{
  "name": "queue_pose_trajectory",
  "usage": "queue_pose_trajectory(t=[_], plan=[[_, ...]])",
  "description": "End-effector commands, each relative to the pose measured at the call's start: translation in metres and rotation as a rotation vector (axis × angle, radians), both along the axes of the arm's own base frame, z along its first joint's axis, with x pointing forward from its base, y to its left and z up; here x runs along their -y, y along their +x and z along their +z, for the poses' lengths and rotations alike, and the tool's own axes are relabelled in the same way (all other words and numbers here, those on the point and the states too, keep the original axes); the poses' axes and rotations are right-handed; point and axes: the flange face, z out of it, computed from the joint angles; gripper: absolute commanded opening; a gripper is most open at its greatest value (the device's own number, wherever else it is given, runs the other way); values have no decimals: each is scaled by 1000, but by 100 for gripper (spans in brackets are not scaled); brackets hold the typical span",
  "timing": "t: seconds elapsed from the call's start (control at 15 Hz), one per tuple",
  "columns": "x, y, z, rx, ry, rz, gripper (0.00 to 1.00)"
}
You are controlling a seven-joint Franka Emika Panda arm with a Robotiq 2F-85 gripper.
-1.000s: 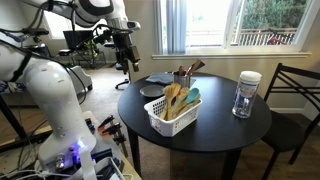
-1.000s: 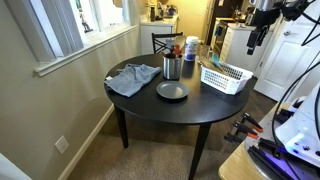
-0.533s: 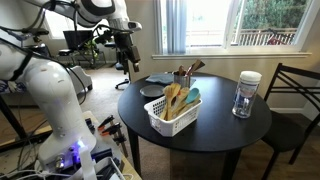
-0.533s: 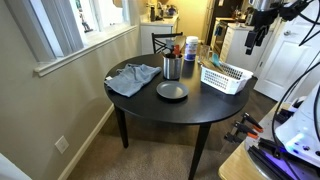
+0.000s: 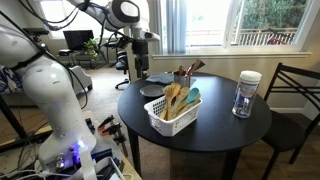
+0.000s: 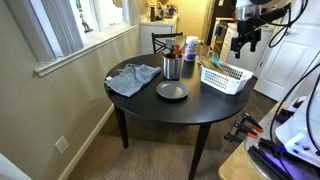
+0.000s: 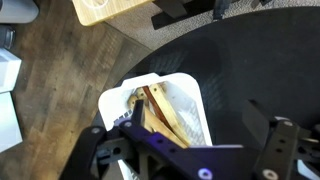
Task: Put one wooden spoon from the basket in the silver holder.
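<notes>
The white slotted basket [image 5: 170, 118] stands near the table's edge and holds several wooden spoons [image 5: 173, 98] and a teal utensil [image 5: 192, 97]. It also shows in an exterior view [image 6: 225, 76]. The silver holder [image 5: 183, 78] stands behind it with utensils in it, and it shows in an exterior view [image 6: 172, 68]. My gripper [image 5: 140, 62] hangs in the air above the basket, open and empty [image 6: 243, 44]. In the wrist view the basket [image 7: 192, 98] and the spoons [image 7: 163, 108] lie below my open fingers [image 7: 200, 130].
The round black table [image 5: 215, 130] also bears a clear glass jar with a white lid [image 5: 246, 95], a dark plate [image 6: 171, 91] and a grey-blue cloth [image 6: 133, 77]. A black chair [image 5: 292, 95] stands by the table. A window is behind it.
The arm has swung toward the table. My gripper is now lower and closer to the basket. Nothing on the table has moved.
</notes>
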Motion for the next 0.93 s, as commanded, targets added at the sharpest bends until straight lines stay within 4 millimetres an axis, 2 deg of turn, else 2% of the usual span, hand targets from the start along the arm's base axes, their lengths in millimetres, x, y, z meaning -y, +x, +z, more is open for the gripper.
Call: queue_pose_trajectory(t=[0.0, 0.6, 0.87], plan=[[9, 37, -18, -72, -15, -182, 100], [25, 125, -50, -84, -132, -390, 100], [30, 152, -69, -112, -145, -449, 100]])
